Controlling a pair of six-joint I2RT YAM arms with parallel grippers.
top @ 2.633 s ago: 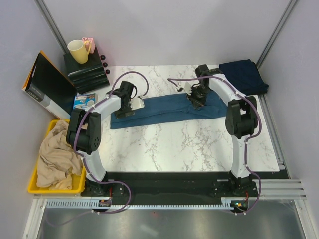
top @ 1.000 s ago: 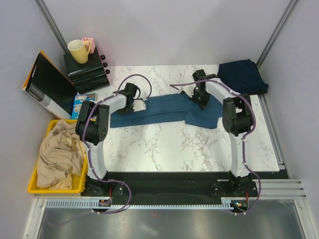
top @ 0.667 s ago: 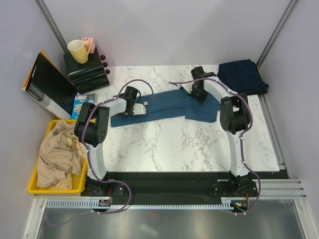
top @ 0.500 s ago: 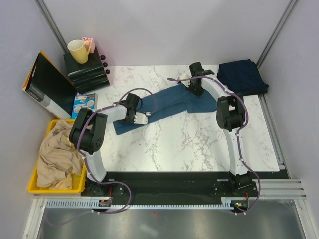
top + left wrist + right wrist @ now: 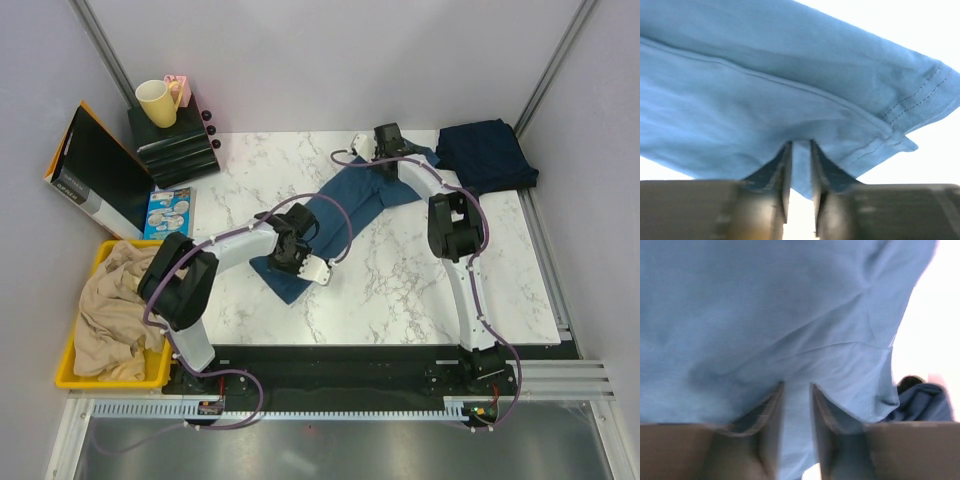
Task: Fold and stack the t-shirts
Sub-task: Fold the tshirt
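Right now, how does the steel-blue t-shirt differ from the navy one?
The steel-blue t-shirt is lighter, the navy t-shirt darker. The steel-blue one lies loose on the table under the left gripper and right gripper; the navy one lies folded, untouched, at the far right corner. Both are plain cloth.

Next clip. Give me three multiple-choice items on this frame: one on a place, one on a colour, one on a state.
1. Where does the navy t-shirt lie?
A. at the far right corner of the table
B. at its near left corner
C. in its middle

2. What colour is the mug?
A. red
B. pale yellow
C. green

3. How is the left gripper?
A. open above the table
B. shut on the mug
C. shut on the steel-blue t-shirt

Answers:
1 A, the top view shows it lying at the far right corner.
2 B, the top view shows it pale yellow.
3 A, the left wrist view shows both fingers apart over the blue cloth.
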